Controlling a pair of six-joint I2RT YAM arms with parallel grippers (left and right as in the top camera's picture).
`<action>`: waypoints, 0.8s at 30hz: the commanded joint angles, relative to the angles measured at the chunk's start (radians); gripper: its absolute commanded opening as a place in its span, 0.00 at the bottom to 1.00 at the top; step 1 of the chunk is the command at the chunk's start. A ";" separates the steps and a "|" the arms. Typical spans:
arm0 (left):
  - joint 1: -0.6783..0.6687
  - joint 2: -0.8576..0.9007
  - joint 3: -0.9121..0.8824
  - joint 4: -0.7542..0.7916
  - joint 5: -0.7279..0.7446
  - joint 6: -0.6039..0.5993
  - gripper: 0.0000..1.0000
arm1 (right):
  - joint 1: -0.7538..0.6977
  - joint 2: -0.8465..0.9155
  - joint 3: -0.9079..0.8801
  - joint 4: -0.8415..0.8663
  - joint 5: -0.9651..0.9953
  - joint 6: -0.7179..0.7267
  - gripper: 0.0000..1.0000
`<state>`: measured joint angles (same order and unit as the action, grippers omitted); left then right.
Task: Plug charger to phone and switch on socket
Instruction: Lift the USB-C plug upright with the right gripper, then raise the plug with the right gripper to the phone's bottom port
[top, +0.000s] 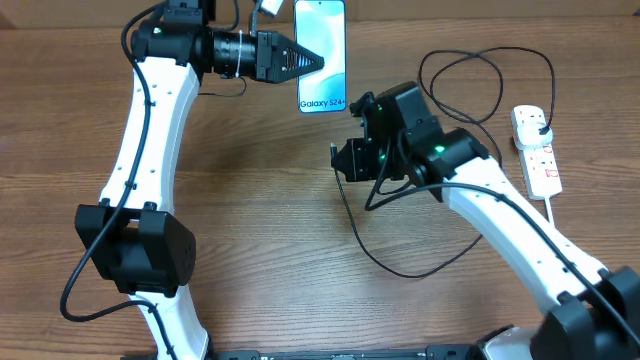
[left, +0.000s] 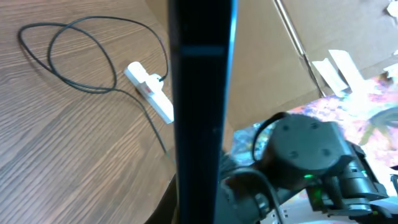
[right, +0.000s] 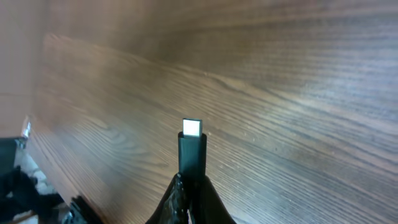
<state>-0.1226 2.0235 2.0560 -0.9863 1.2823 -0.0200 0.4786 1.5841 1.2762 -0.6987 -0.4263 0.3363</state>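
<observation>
The phone (top: 321, 55), light blue screen with "Galaxy S24" text, is at the far middle of the table, held by its left long edge in my shut left gripper (top: 310, 60). In the left wrist view the phone (left: 202, 93) shows edge-on as a dark vertical bar. My right gripper (top: 342, 160) is shut on the charger's connector end (right: 192, 146), below and slightly right of the phone's text edge, apart from it. The thin black cable (top: 400, 268) loops across the table to the white plug (top: 539, 124) in the white socket strip (top: 540, 160) at the right.
The cable makes large loops (top: 470, 80) between the phone and the strip, also seen in the left wrist view (left: 74, 56) next to the strip (left: 149, 90). The strip's thick white cord (top: 556, 215) runs toward the front right. The right arm (left: 305, 155) is just in front of the phone.
</observation>
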 joint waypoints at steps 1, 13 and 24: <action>-0.002 -0.003 0.014 0.007 0.068 -0.002 0.04 | 0.024 -0.097 0.033 0.003 0.103 0.030 0.04; -0.018 -0.003 0.014 0.000 0.014 -0.002 0.04 | 0.187 -0.190 0.034 0.002 0.414 0.059 0.04; -0.047 -0.003 0.014 -0.006 0.012 0.036 0.04 | 0.197 -0.190 0.076 0.010 0.471 0.056 0.04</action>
<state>-0.1680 2.0235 2.0560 -0.9962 1.2629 -0.0177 0.6743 1.4063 1.2938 -0.6956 0.0002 0.3912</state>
